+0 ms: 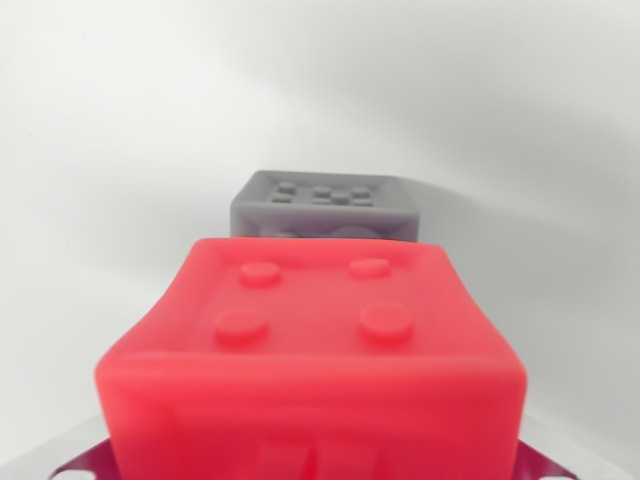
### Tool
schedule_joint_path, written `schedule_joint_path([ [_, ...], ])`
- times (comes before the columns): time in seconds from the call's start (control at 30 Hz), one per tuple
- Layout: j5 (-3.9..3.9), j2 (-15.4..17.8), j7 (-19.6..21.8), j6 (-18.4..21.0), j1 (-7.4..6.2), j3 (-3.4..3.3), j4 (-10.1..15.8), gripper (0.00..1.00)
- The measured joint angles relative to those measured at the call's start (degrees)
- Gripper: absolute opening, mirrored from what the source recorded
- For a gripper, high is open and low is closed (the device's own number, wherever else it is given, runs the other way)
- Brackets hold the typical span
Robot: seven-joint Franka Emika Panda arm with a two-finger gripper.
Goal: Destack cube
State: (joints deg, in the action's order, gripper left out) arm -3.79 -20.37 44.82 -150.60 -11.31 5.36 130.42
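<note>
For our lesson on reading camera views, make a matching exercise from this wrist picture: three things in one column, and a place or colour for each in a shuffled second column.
Things:
1. red cube
2. grey cube
3. metal gripper part

Descriptions:
A. shiny, at the bottom corners of the picture
B. four round studs on top, nearest the camera
C. farther back, small square bumps on top

Pairs: 1-B, 2-C, 3-A
</note>
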Motion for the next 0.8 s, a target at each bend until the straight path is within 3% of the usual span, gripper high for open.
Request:
schedule_joint_path([
  [0.8,1.49,7.37,-1.01,7.04,0.06,0.28,0.12,0.00],
])
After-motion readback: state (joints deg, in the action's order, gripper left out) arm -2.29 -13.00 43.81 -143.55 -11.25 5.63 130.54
